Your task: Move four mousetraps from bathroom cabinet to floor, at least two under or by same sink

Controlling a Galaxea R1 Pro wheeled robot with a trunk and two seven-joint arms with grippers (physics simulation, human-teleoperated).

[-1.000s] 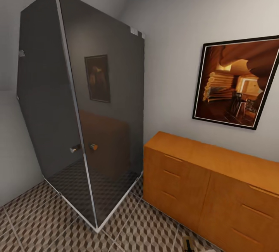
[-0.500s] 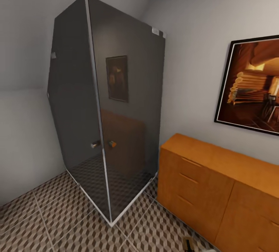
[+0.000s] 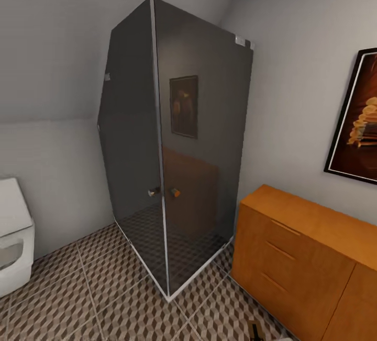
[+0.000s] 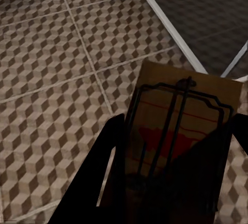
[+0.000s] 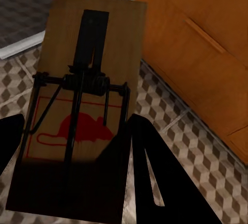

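Cube-tiled bathroom floor (image 4: 57, 74) below; each hand, left hand (image 4: 170, 182) and right hand (image 5: 72, 172), clamps a mousetrap (image 4: 181, 126) by one end of its light, stiff board, clear of the wires.

The cabinet (image 3: 298, 262), the framed picture (image 3: 361, 126) and the toilet (image 3: 13, 236) are cut by picture edges.

Two mousetraps (image 4: 181, 131) (image 5: 82, 105) are showing, one cabinet (image 3: 298, 257), one shower stall (image 3: 178, 136), one toilet (image 3: 13, 241), one framed picture (image 3: 358, 121).

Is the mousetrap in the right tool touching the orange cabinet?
Apart. In the right wrist view, the mousetrap sits in the right tool, and patterned floor shows between its edge and the cabinet.
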